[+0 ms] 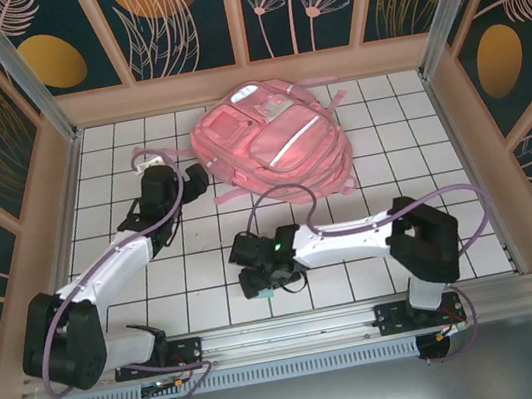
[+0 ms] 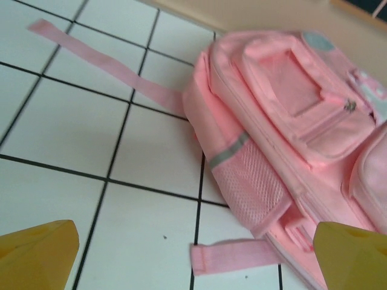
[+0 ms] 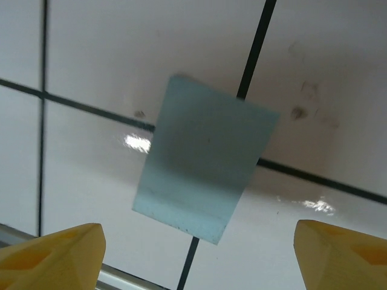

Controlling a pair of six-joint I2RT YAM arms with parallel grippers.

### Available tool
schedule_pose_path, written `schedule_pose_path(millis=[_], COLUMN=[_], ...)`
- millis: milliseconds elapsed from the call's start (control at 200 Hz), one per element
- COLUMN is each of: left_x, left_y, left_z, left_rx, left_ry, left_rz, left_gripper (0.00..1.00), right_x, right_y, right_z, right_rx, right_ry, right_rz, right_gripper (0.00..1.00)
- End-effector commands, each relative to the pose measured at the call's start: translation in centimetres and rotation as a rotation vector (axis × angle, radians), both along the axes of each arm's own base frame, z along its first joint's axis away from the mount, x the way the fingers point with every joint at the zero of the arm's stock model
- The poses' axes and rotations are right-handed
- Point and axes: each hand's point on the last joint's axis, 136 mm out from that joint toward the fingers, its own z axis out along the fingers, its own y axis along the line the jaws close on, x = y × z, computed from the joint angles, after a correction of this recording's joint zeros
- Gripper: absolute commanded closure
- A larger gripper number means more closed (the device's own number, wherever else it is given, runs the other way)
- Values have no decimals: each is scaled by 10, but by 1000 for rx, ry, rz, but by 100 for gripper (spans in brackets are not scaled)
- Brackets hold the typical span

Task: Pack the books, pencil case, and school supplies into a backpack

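Two grippers, both empty: light-blue pad below the right one, backpack just beside the left one.
Right gripper: fingers spread apart, hovering over the pad, which lies flat on the white tiled table near the front rail, well apart from the backpack. Left gripper: fingers spread wide, clamped on nothing, facing the backpack's mesh side pocket, a loose pink strap on the tiles in front of it. Backpack lies front up at the far middle of the table; whether any compartment is unzipped cannot be told. Step judged in hand: picking up the pad. Next move calls for lowering the right fingers astride the pad's edges; it is thin and flat on glossy tile, so it may slide rather than lift.
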Motion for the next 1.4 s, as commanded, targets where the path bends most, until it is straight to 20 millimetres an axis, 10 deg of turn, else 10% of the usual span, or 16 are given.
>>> schedule_pose_path(millis=[0, 375, 816, 1171, 1396], left_x=[1, -3, -5, -2, 8], left_y=[12, 22, 21, 4, -26], left_z=[20, 21, 26, 43, 51], left_rx=[-25, -25, -36, -72, -102], left_ry=[-79, -82, -91, -117, -111], left_rz=[41, 56, 52, -35, -180], left_gripper=[1, 1, 1, 1, 8], right_x=[2, -5, -4, 57, 125], right_y=[-4, 9, -1, 9, -23], right_z=[-3, -31, -44, 23, 71], right_rx=[-81, -152, -190, -53, 18], right_ry=[-40, -22, -12, -117, -227], right_rz=[-67, -15, -14, -10, -59], right_gripper=[19, 26, 58, 73, 78])
